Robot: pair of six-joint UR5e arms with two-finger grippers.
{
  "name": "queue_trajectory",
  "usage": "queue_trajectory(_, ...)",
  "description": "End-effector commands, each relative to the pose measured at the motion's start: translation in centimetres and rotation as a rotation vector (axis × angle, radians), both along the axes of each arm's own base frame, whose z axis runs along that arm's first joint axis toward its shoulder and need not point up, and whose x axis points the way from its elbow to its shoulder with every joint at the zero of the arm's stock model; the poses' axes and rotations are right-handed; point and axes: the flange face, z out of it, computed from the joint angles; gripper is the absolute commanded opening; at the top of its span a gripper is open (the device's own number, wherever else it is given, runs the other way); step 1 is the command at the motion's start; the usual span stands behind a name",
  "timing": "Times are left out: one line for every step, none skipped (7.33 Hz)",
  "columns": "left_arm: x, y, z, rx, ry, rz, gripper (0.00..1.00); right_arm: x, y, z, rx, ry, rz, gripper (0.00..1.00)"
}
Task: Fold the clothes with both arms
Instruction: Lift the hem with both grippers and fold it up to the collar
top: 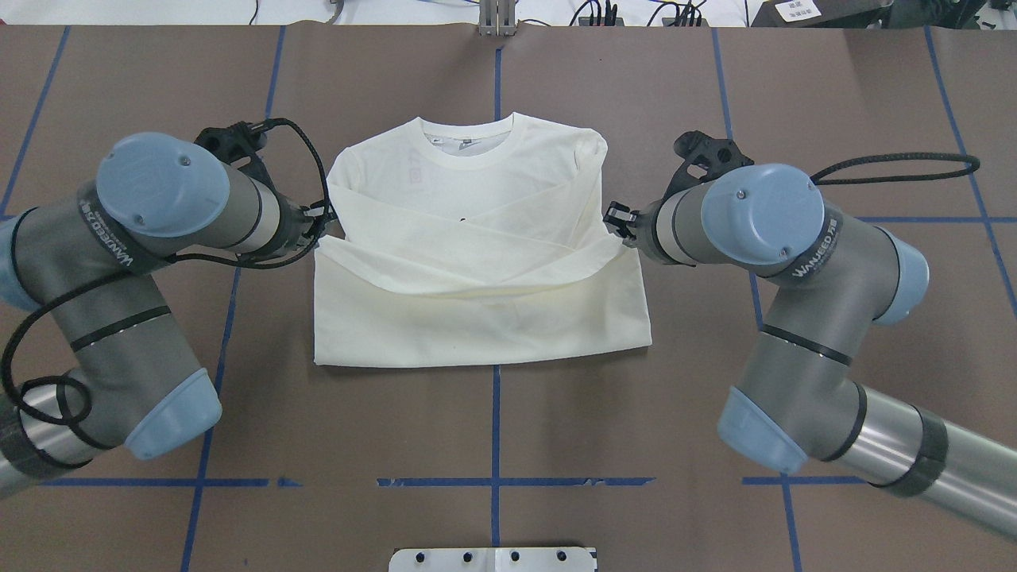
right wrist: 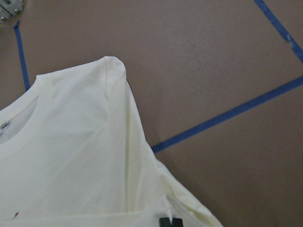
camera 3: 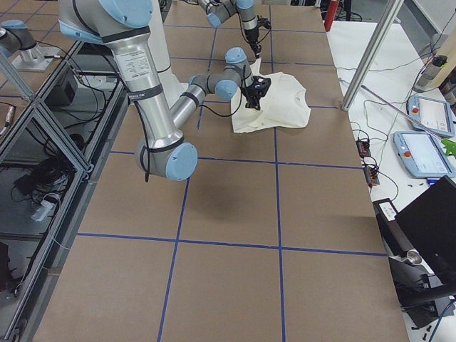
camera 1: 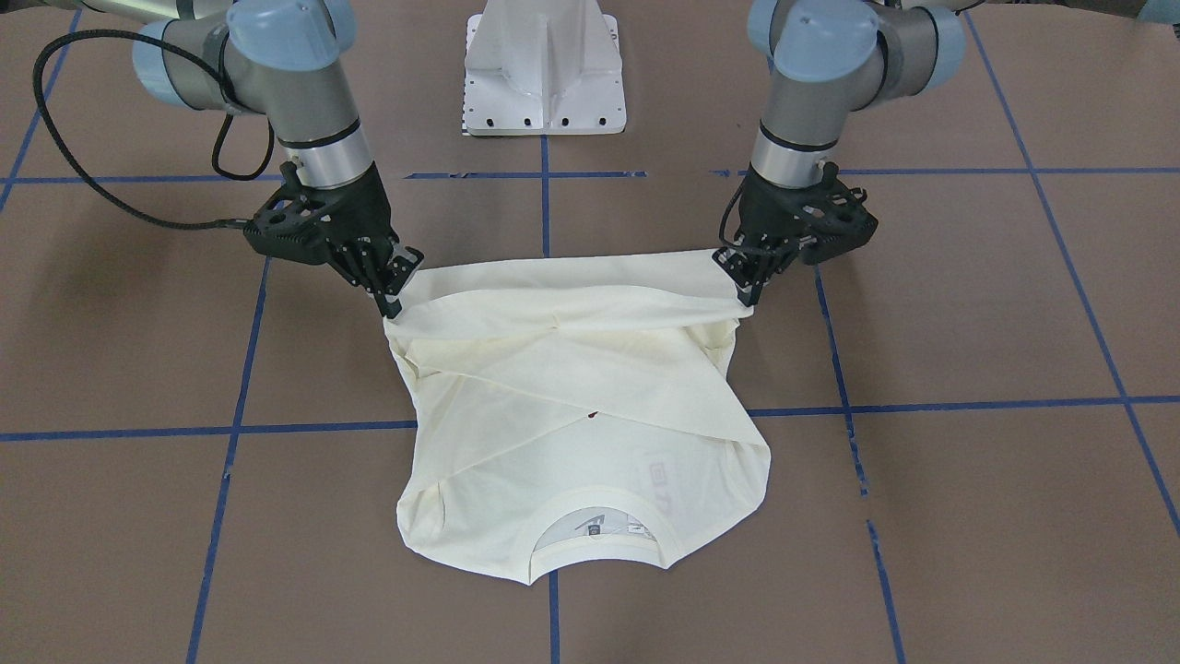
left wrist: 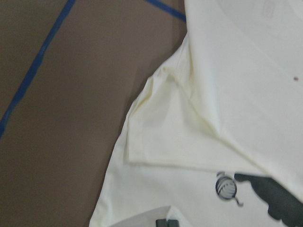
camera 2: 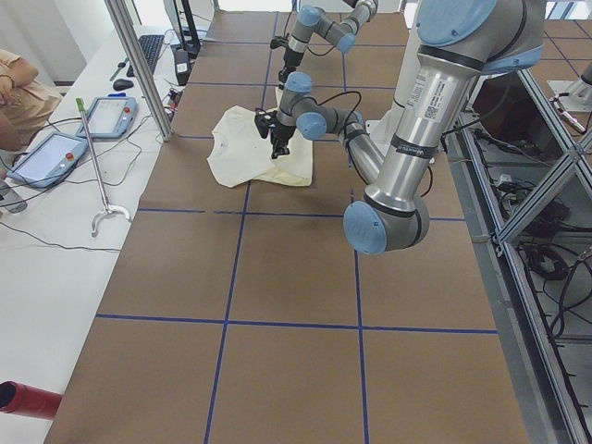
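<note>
The cream T-shirt [camera 1: 572, 415] lies on the brown table [camera 1: 968, 304] printed side up, collar away from the robot and sleeves folded across the body. It also shows in the overhead view [top: 477, 238]. My left gripper [camera 1: 749, 288] is shut on one corner of the hem, and my right gripper [camera 1: 395, 300] is shut on the other. The hem is lifted and drawn over the shirt's body toward the collar. In the left wrist view part of the black cat-and-yarn print [left wrist: 255, 189] shows on the shirt [left wrist: 227, 94]. The right wrist view shows the shoulder and collar [right wrist: 71, 142].
The white pedestal base [camera 1: 544, 74] stands at the robot's side of the table. Blue tape lines [camera 1: 240, 369] cross the brown surface. A side bench with tablets [camera 2: 55, 153] and a metal post [camera 2: 139, 65] lies past the table's far edge.
</note>
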Motion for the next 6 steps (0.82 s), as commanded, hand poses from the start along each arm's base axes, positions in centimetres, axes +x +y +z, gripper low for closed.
queue_trajectory(-0.7, -6.9, 4.2, 0.024, -0.011, -0.071, 0.0, -2.2, -9.0, 1.4, -0.033, 0.095, 0.023, 0.0)
queue_trajectory(0.6, -8.5, 4.8, 0.01, -0.032, -0.077, 0.0, -3.4, -12.2, 0.8, -0.052, 0.119, 0.034, 0.0)
queue_trajectory(1.5, -9.9, 5.2, 0.031, -0.05, -0.109, 0.0, -4.9, -14.8, 0.4, -0.071, 0.148, 0.03, 0.0)
queue_trajectory(2.5, -10.9, 7.1, 0.031, -0.055, -0.111, 0.0, -5.7, -16.1, 0.4, -0.085, 0.161, 0.033, 0.0)
queue_trajectory(3.0, -11.4, 8.9, 0.038, -0.048, -0.113, 0.0, -6.3, -16.6, 1.1, -0.055, 0.125, 0.036, 0.0)
queue_trajectory(3.2, -11.4, 9.2, 0.042, -0.043, -0.111, 0.0, -6.6, -17.1, 1.4, -0.049, 0.115, 0.036, 0.0)
